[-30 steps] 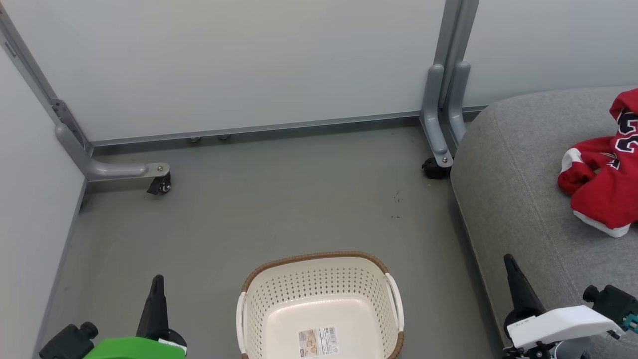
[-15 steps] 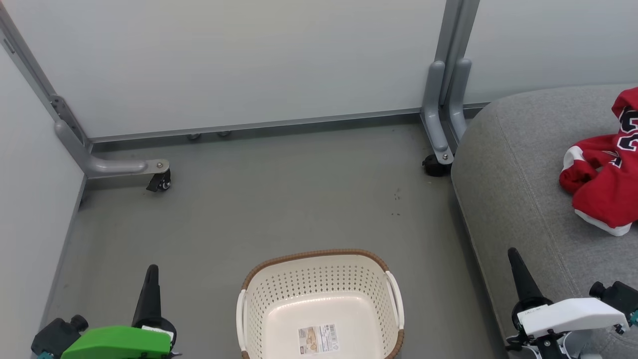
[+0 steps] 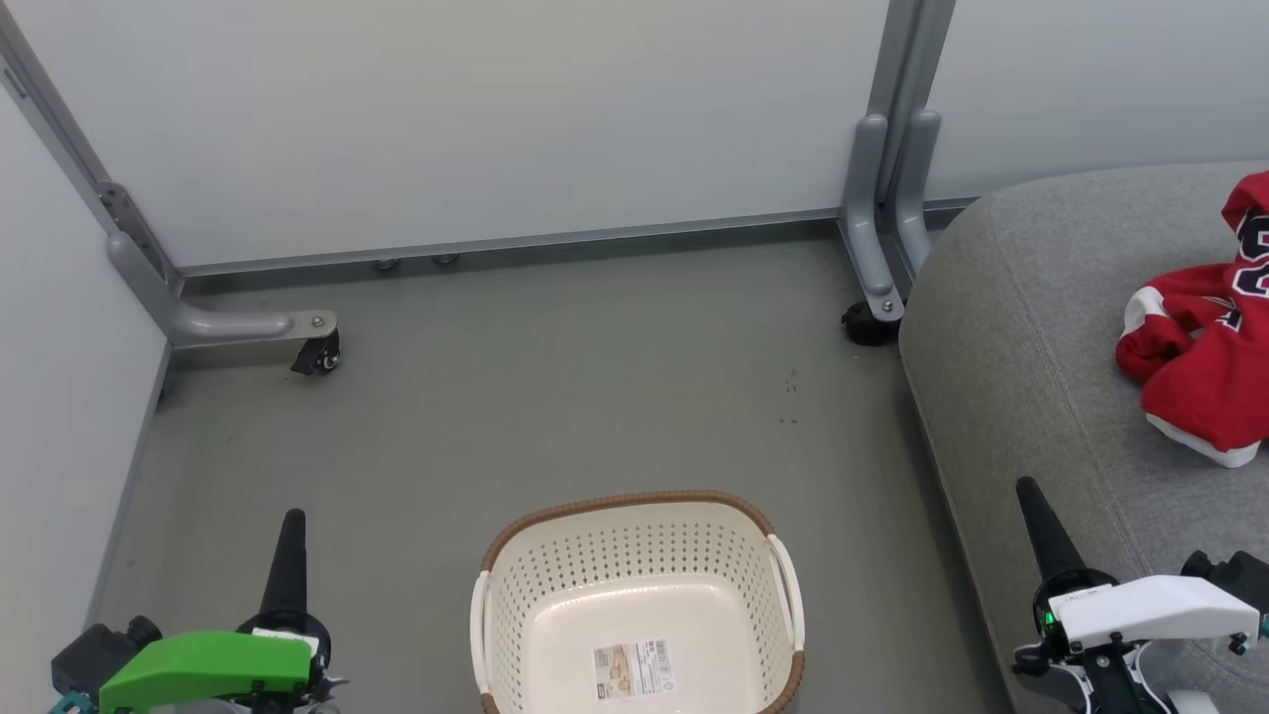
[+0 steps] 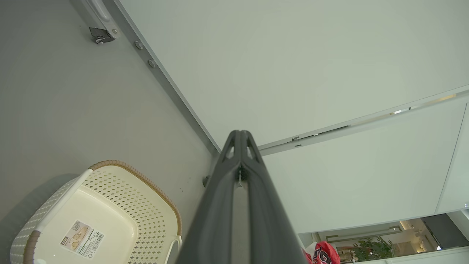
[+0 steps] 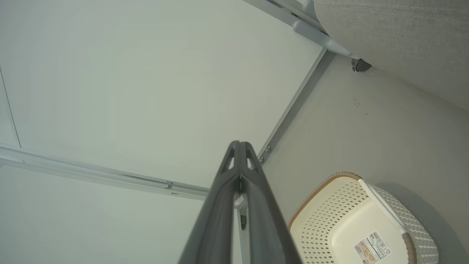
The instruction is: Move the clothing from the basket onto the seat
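Grey floor [image 3: 555, 397]: left tool [image 3: 293, 518], right tool [image 3: 1025, 488] pinched closed, empty, flanking basket [image 3: 625, 499], fingers forward.

Grey floor [image 3: 555, 397], pale wheeled partition panels [image 3: 446, 119]

Floor [image 3: 555, 397]: grey; bore the basket [image 3: 634, 550], upright, at near centre.
Rear of floor: left castor [image 3: 317, 355]; right castor [image 3: 865, 325], just beside the seat [image 3: 1011, 327].
Seat: grey; carried the clothing [image 3: 1205, 387], crumpled, at far right.
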